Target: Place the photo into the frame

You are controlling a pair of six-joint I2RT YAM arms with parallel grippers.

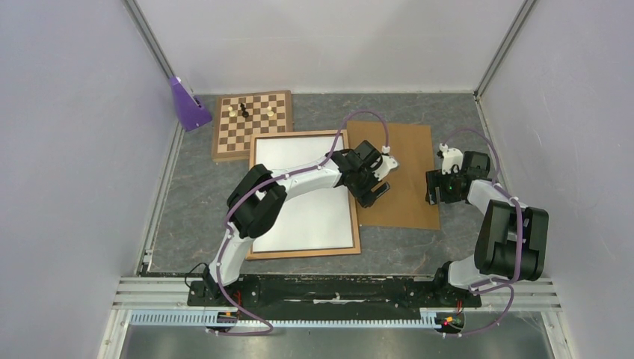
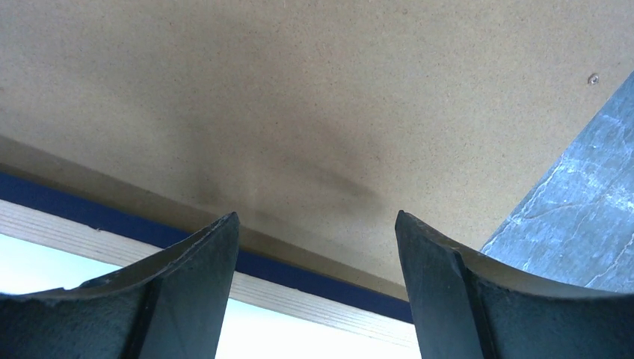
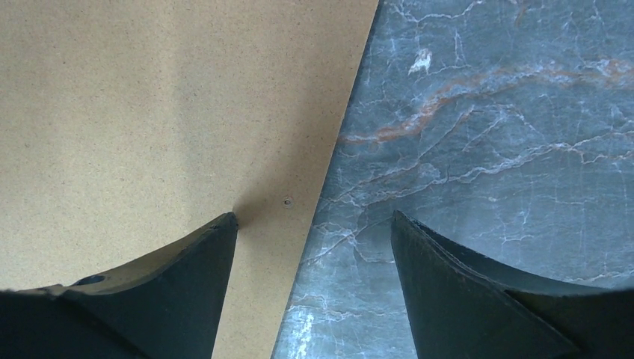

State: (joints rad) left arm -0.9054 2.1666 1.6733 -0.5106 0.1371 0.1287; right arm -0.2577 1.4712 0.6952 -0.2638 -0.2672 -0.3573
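Grey marbled tabletop [image 1: 194, 194] is enclosed by pale lilac walls [image 1: 67, 149], as seen from above. At the centre of this overhead view, the large rectangular frame [image 1: 303, 253] is laid flat, its light brown wooden side shown upward. Inside its border, the photo [image 1: 318, 217] is seen as a plain white rectangle, its printed side hidden. A dark blue strip is shown along the frame's edge in the left wrist view.

Directly right of the frame, a plain brown backing board [image 1: 407, 172] is laid flat on the table; whether the edges overlap cannot be told. A small wooden chessboard [image 1: 254, 127] with a few pieces is placed at upper centre-left, its lower corner tucked under or against the frame. A purple wedge-shaped object [image 1: 188, 105] is set against the wall at upper left.

The left gripper [image 1: 374, 183] is held over the seam between frame and board, its black fingers [image 2: 202, 269] spread apart with nothing pinched. The right gripper [image 1: 439, 188] is held over the board's right edge, fingers likewise spread wide and empty, with board seen under one finger and bare table under the other.
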